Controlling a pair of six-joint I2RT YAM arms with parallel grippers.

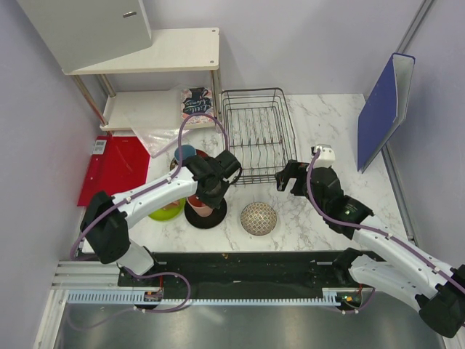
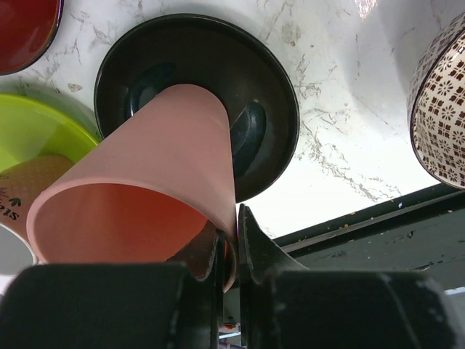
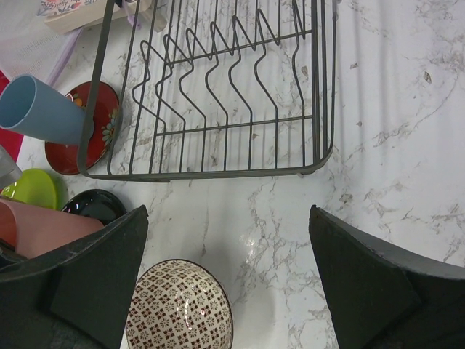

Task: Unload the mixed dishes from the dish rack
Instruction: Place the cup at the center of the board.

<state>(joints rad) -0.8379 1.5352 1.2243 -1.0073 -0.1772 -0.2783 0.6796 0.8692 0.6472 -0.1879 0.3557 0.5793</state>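
Note:
The black wire dish rack point(image 1: 258, 134) holds no dishes; it also shows in the right wrist view point(image 3: 225, 94). My left gripper point(image 1: 211, 190) point(image 2: 236, 218) is shut on the rim of the tall pink cup point(image 2: 145, 189), which tilts with its base over the glossy black plate point(image 2: 196, 87) point(image 1: 205, 214). Near it are the lime-green plate point(image 1: 167, 211) point(image 2: 22, 134), the dark red plate point(image 2: 25, 29) point(image 3: 80, 134) and the light-blue cup point(image 1: 184, 153) point(image 3: 40, 109). A patterned bowl point(image 1: 259, 218) point(image 3: 182, 309) stands on the marble. My right gripper point(image 1: 290, 177) point(image 3: 227, 218) is open and empty at the rack's front right corner.
A white metal-legged shelf point(image 1: 156, 65) stands at the back left with a floral packet point(image 1: 196, 100) on its lower board. A red board point(image 1: 116, 167) lies at the left. A blue folder point(image 1: 385, 109) leans on the right wall. A speckled beige item point(image 2: 29, 182) sits on the lime plate.

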